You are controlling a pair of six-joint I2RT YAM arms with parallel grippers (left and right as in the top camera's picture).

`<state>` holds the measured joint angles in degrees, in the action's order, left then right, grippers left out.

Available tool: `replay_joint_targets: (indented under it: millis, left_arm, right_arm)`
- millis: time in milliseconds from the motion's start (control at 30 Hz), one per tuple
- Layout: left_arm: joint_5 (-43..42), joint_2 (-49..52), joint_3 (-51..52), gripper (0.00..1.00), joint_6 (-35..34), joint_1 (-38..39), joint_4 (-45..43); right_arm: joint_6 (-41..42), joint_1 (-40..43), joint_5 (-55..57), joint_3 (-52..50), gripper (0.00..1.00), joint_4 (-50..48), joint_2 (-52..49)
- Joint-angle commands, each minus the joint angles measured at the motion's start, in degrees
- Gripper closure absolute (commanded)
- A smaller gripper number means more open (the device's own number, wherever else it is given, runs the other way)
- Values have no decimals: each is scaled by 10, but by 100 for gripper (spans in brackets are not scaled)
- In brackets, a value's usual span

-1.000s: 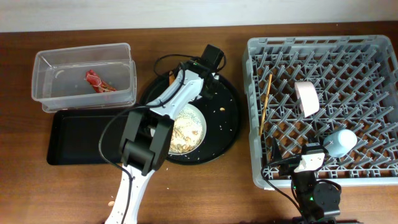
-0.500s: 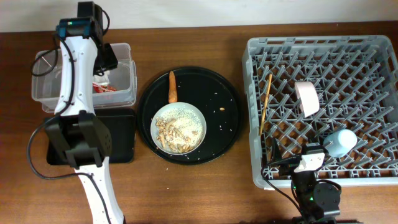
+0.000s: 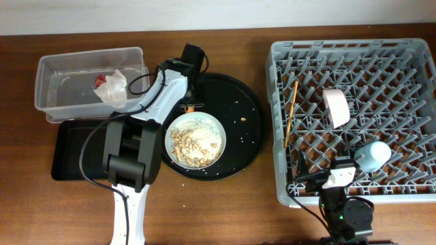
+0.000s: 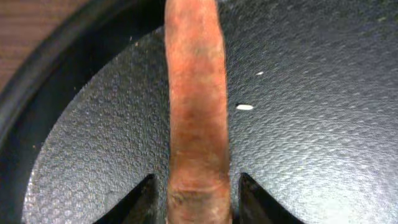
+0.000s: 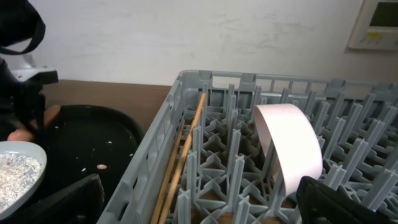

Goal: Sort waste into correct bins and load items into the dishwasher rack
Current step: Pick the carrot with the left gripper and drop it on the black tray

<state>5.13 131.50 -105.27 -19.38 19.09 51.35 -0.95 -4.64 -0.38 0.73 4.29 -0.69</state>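
My left gripper (image 3: 191, 101) (image 4: 196, 208) is low on the large round black tray (image 3: 246, 129), jaws open on either side of the orange carrot piece (image 4: 196, 93), with a thin gap each side. The pale plate-bowl (image 3: 219, 131) holds rice and beige scraps. The crumpled white napkin (image 3: 114, 87) and red wrapper (image 3: 101, 79) lie in the clear tub (image 3: 65, 102). The shallow black tray (image 3: 78, 156) is in front of it. The grey rack (image 3: 279, 102) holds the chopsticks (image 3: 291, 112) (image 5: 186, 149), the white bowl (image 3: 336, 107) (image 5: 289, 143) and the light-blue cup (image 3: 373, 156). My right gripper (image 3: 337, 178) (image 5: 205, 199) is open and empty at the rack's front edge.
Loose rice grains and a small scrap (image 3: 243, 120) are scattered on the round tray. The left arm stretches over the black tray's right end and the round tray's left side. A white wall stands behind the table.
My left arm swung from the clear tub back right to the carrot on the round tray. The white napkin now lies in the tub. The right arm has not moved.
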Motion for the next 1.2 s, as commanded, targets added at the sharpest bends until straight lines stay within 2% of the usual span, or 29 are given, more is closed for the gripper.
replay_joint_targets:
  millis: [0,67,133,200,233,267,333,367,433,533,633,700,767,833,867,900,933,967,1000,1033,1067,1133,1167]
  left_arm:
    - [9,-8,12,79,-1,-1,-5]
    - [9,-9,6,87,4,-3,-21]
    - [9,-28,-41,90,26,-18,-5]
    - [9,-83,-118,90,25,-39,82]
    - [9,-122,-131,91,3,-52,157]
    - [9,-156,-131,97,-36,-66,226]
    - [13,-211,-131,100,-51,-92,323]
    - [34,-227,-131,99,-56,-99,356]
    - [110,-244,-118,99,-140,-124,425]
    - [112,-251,-19,99,-162,-162,417]
    - [103,-313,131,99,-174,-228,343]
    - [39,-370,269,99,-176,-310,246]
    - [-87,-394,374,99,-176,-398,116]
    - [-118,-394,424,99,-176,-413,56]
    - [-118,-394,445,83,-176,-413,36]
    - [-117,-394,447,45,-175,-413,23]
    - [-120,-394,446,30,-175,-413,9]
    - [-141,-395,443,23,-175,-413,6]
    - [-239,-401,424,24,-150,-411,8]
    - [-255,-420,405,29,-139,-394,9]
    - [-249,-439,391,30,-122,-365,7]
    - [-196,-471,367,30,-50,-249,-23]
    - [-179,-471,362,20,29,-131,-75]
  right_arm:
    - [-1,2,-5,-4,2,1,3]
    - [-1,2,-5,-4,2,1,3]
    - [-1,2,-5,-4,2,1,3]
    - [-1,2,-5,-4,2,1,3]
    - [-1,2,-5,-4,2,1,3]
    - [-1,2,-5,-4,2,1,3]
    - [-1,2,-5,-4,2,1,3]
    - [-1,2,-5,-4,2,1,3]
    - [-1,2,-5,-4,2,1,3]
    - [-1,2,-5,-4,2,1,3]
    - [-1,2,-5,-4,2,1,3]
    - [-1,2,-5,-4,2,1,3]
    - [-1,2,-5,-4,2,1,3]
    - [-1,2,-5,-4,2,1,3]
    - [-1,2,-5,-4,2,1,3]
    - [-1,2,-5,-4,2,1,3]
    - [-1,2,-5,-4,2,1,3]
    - [-1,2,-5,-4,2,1,3]
    - [-1,2,-5,-4,2,1,3]
    - [-1,2,-5,-4,2,1,3]
    - [-1,2,-5,-4,2,1,3]
    - [-1,2,-5,-4,2,1,3]
    - [-1,2,-5,-4,2,1,3]
